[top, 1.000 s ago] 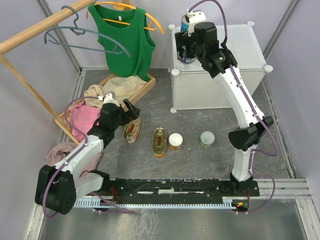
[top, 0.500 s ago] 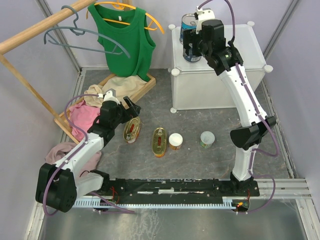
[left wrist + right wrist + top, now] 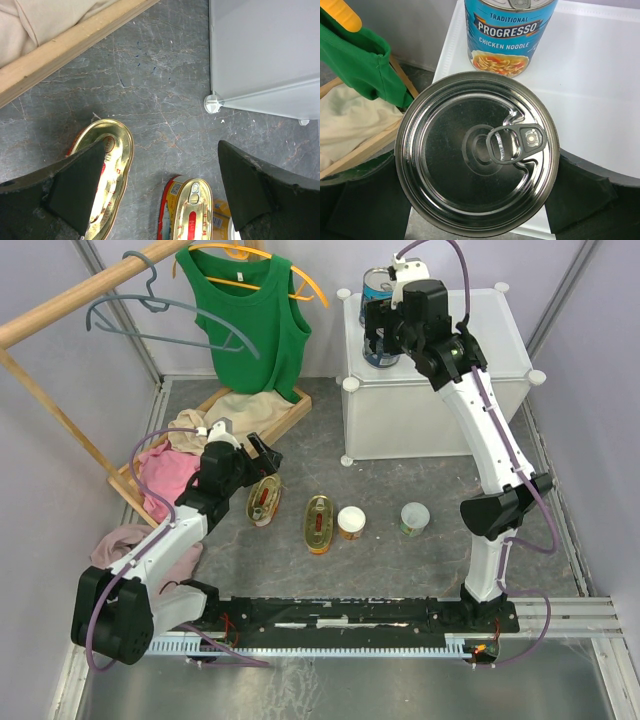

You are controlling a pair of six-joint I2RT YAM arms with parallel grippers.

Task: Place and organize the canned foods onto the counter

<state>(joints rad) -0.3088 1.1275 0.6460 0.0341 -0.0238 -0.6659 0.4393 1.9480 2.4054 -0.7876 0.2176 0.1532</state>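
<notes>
Can, tall and blue-labelled (image 3: 470, 145), sits between pads of right tool (image 3: 476, 197): jaws spread wide, pressed on its sides, at left edge of white tabletop (image 3: 600, 100). Twin can (image 3: 510, 35) stands just beyond, at far-left corner. Likely rigid and heavy with a slick label, so grip mid-body and keep upright. Left tool (image 3: 162, 192) gapes empty, low over oval tin (image 3: 112, 165).

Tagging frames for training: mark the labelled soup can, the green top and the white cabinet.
soup can (image 3: 509, 35), right wrist view, its blue label.
green top (image 3: 265, 340), top view, chest fabric.
white cabinet (image 3: 505, 330), top view, bare top panel.
</notes>
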